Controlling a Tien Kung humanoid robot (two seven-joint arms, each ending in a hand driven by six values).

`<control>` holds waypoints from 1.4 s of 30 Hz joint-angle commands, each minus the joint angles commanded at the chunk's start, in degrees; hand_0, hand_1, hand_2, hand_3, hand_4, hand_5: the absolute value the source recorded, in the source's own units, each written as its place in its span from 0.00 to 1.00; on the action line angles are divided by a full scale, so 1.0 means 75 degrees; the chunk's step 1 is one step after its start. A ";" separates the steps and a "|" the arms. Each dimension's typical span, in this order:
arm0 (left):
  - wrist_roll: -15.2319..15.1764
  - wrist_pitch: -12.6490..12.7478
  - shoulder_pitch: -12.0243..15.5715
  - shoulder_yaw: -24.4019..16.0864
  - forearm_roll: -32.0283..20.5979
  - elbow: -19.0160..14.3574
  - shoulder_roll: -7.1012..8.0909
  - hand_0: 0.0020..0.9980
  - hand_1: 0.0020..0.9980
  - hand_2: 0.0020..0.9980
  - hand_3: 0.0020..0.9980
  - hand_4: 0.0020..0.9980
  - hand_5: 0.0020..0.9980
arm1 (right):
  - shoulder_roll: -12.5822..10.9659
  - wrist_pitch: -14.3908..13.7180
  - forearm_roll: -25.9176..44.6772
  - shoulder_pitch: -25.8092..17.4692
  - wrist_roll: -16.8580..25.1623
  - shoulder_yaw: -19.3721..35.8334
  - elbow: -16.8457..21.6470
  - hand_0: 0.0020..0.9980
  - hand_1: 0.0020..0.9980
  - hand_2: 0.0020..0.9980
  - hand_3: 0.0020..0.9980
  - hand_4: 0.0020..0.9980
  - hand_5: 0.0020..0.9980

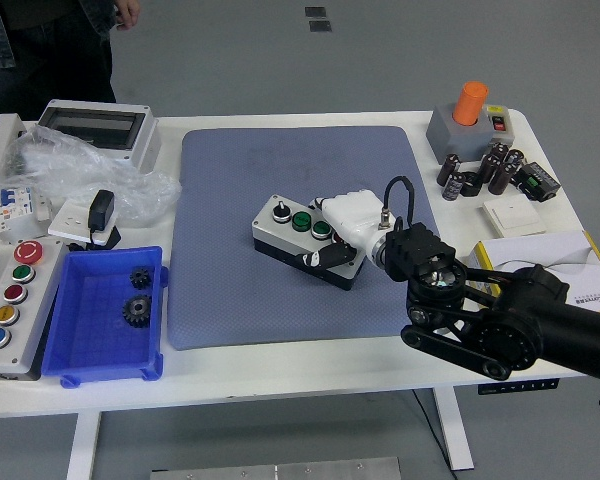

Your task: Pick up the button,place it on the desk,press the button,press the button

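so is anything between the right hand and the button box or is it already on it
Nothing visible stands between them. The right hand is already on the button box, its white fingers closed over the box's right end, on the blue mat. The mat around the box is bare.

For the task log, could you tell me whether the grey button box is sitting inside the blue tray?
No, the button box lies on the blue-grey mat, held by the right hand; the blue tray holds only two gears.
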 joint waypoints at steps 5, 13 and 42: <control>-0.0003 0.0005 0.0002 0.0002 -0.0003 0.0001 -0.0005 0.60 0.63 0.60 0.62 0.62 0.34 | -0.0093 -0.0394 0.0149 0.0189 0.0673 -0.0360 0.0012 0.40 0.50 0.39 0.40 0.54 0.00; -0.0006 0.0014 0.0000 0.0010 -0.0001 0.0002 -0.0009 0.59 0.63 0.60 0.62 0.62 0.35 | -0.0200 -0.0942 -0.0068 0.0570 0.1512 -0.1058 -0.0165 0.39 0.49 0.39 0.40 0.53 0.00; 0.0000 0.0024 -0.0018 0.0035 0.0003 0.0000 -0.0025 0.59 0.63 0.60 0.62 0.61 0.36 | -0.0049 -0.1358 -0.0637 0.0863 0.2555 -0.1463 -0.1055 0.47 0.56 0.41 0.42 0.51 0.00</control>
